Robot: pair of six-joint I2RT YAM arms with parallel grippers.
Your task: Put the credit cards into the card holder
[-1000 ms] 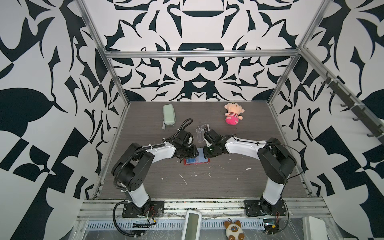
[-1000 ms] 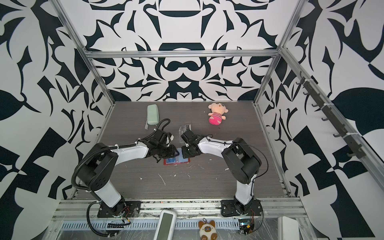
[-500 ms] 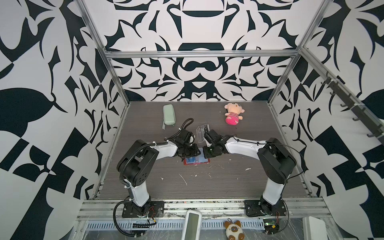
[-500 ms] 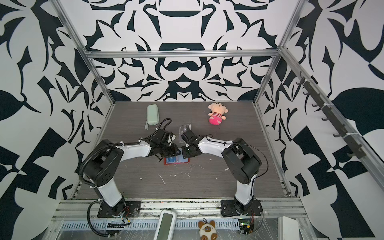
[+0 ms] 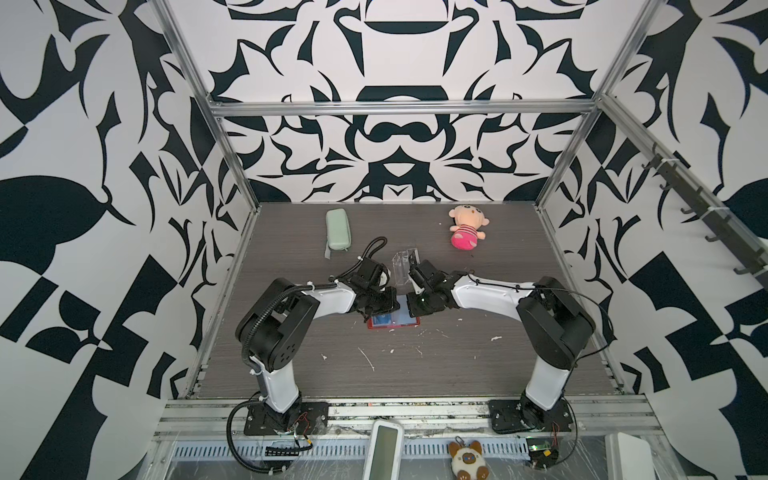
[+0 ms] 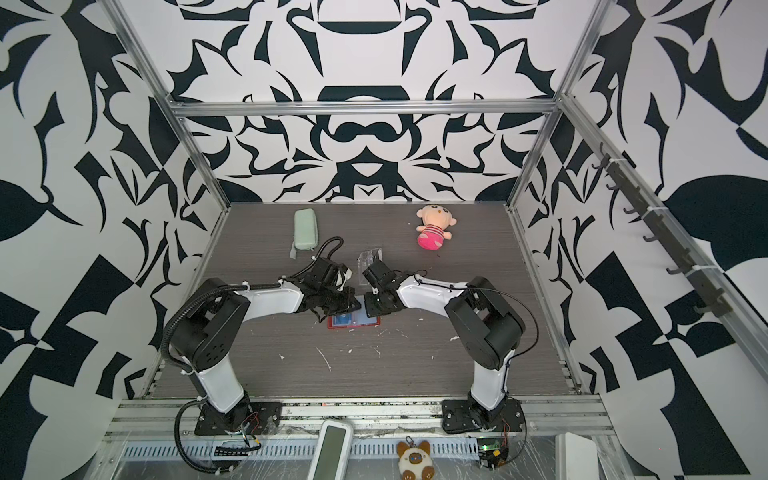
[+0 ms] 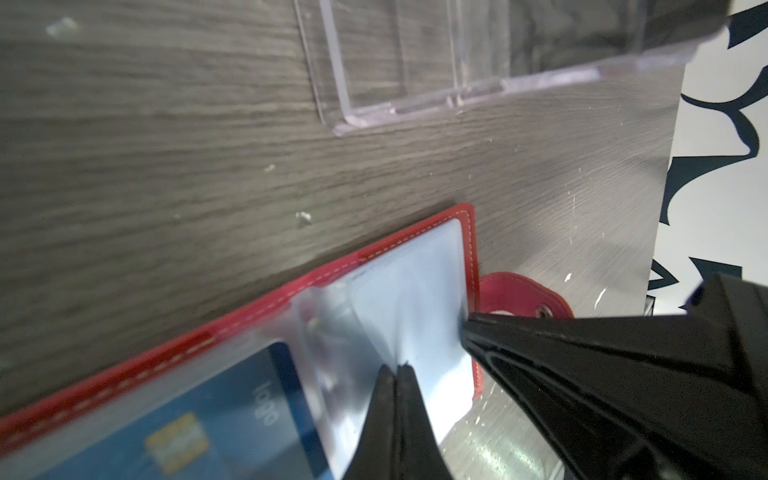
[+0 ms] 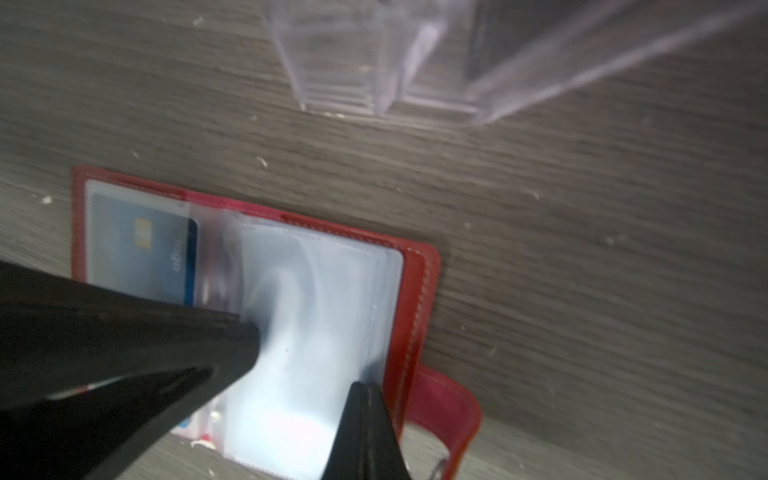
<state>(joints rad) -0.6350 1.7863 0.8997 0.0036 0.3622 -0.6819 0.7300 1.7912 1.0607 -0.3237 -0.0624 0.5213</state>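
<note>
The red card holder [image 5: 411, 323] lies open on the table between both grippers, clear sleeve pages up, snap tab [image 7: 519, 291] on the side next to the right gripper. A blue credit card [image 7: 187, 415] with a gold chip sits inside one sleeve; it also shows in the right wrist view [image 8: 141, 241]. My left gripper [image 7: 397, 368] is shut, pinching a clear sleeve page that tents up to its tips. My right gripper [image 8: 365, 386] is shut, tips on the sleeve pages' outer edge by the tab. In both top views the grippers [image 5: 397, 308] [image 5: 410, 308] nearly meet over the holder.
A clear acrylic box [image 5: 404, 266] stands just behind the holder, close to both wrists. A pale green zip case [image 5: 338, 230] and a pink plush doll [image 5: 465, 226] lie at the back. White crumbs [image 5: 368, 358] dot the table in front of the holder.
My left gripper's jaws have closed on the sleeve page and its arm has shifted slightly toward the holder. The right arm and the card holder have stayed put.
</note>
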